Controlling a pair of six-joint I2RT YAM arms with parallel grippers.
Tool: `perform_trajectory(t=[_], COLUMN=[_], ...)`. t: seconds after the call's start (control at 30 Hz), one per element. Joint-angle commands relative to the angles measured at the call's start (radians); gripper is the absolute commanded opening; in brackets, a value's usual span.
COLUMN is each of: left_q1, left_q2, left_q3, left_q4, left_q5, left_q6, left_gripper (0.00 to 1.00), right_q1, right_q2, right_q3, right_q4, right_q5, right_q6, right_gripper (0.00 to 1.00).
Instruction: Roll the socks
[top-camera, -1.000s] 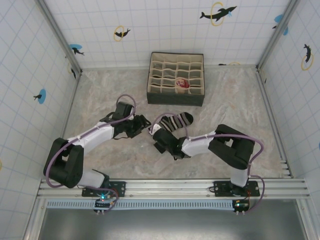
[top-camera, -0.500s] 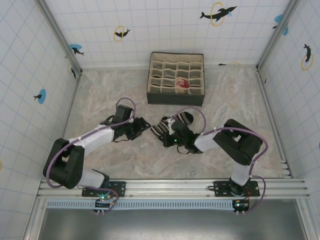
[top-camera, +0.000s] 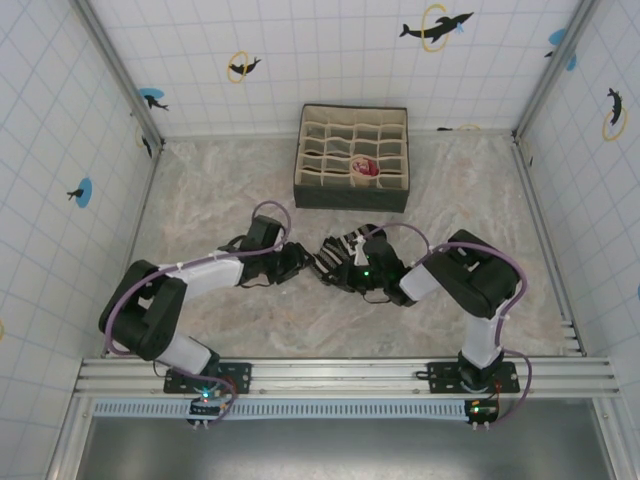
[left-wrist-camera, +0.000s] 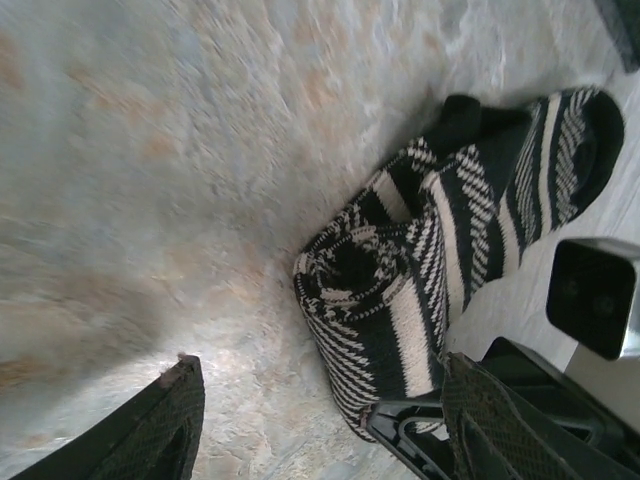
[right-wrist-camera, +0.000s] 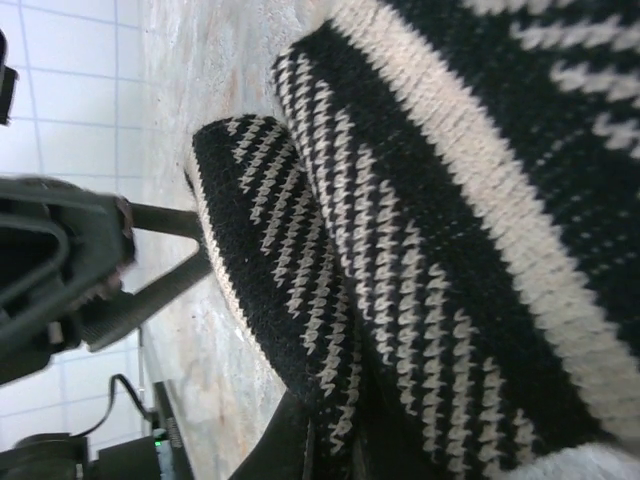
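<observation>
The left arm (top-camera: 190, 275) rises from its base at the near edge, folds at a bulky elbow on the left, and stretches its forearm low across the table (top-camera: 220, 190) toward the middle, wrist bent slightly downward. The left gripper (top-camera: 300, 262) has its claw spread. In the left wrist view its two dark fingers (left-wrist-camera: 165, 425) stand well apart at the bottom, with the rolled end of the striped sock (left-wrist-camera: 400, 300) lying ahead between them, closer to the right-hand finger.

The striped sock (top-camera: 338, 252) lies on the table between the two grippers, partly rolled at its left end and with its toe trailing up and to the right. Beyond it stands the organiser box (top-camera: 352, 195). A tan and red sock (top-camera: 365, 168) is tucked into one compartment toward the box's near side.

The right gripper (top-camera: 345, 275) points left, directly facing the other one. Its claw is pressed together on the sock's fabric, which bulges over it in the right wrist view. The right arm (top-camera: 480, 280) climbs from its base on the right, folds sharply at the elbow, and reaches leftward along the table.
</observation>
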Motion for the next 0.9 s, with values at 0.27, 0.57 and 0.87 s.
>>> perform_trajectory(t=[0.27, 0.57, 0.87], left_q1=[-0.009, -0.032, -0.051], left_q2=[0.116, 0.148, 0.165], left_q3=[0.035, 0.042, 0.031], left_q4=[0.119, 0.157, 0.159], left_q5=[0.012, 0.023, 0.002], left_q6=[0.005, -0.012, -0.03], left_gripper=[0.54, 0.51, 0.35], right_q1=[-0.035, -0.041, -0.051], right_q2=[0.07, 0.081, 0.085], right_q3=[-0.086, -0.081, -0.083], right_q4=[0.076, 0.094, 0.135], right_q5=[-0.054, -0.066, -0.075], right_q6=[0.192, 0.217, 0.252], right_gripper=[0.0, 0.0, 0.0])
